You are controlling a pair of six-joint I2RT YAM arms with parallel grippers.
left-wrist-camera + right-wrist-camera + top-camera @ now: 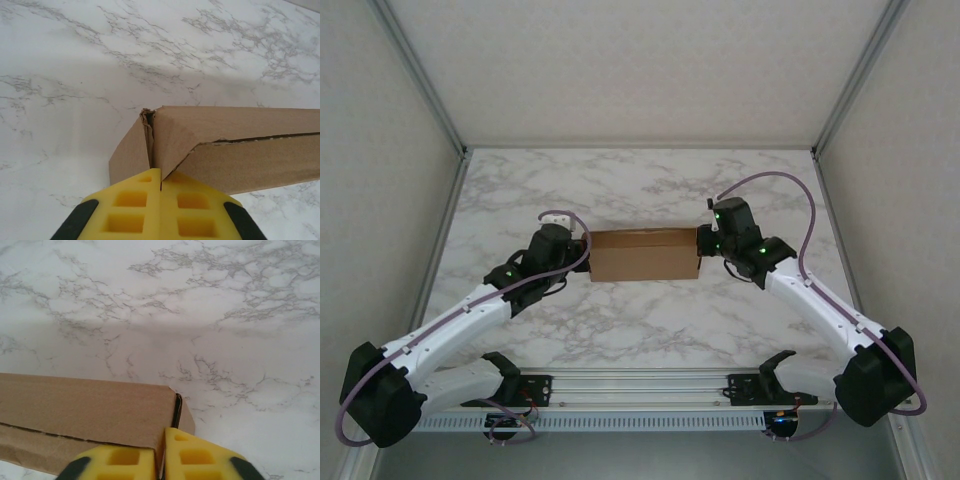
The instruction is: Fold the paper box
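from above, the paper box (642, 255) is held above the marble table (640, 185) between the left gripper (582, 246) and the right gripper (703, 240), whose tips are hard to make out. left wrist: jaws together at the box's ragged corner. right wrist: jaws barely parted at the box's end, and i cannot tell whether they pinch cardboard.

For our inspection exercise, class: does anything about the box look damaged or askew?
Yes. On the box, the left-end corner is crumpled and frayed, and the top seam gapes slightly with a ragged edge.

Paper box (643, 255) above mid-table (650, 330), btwn L tool (584, 245) & R tool (701, 243)
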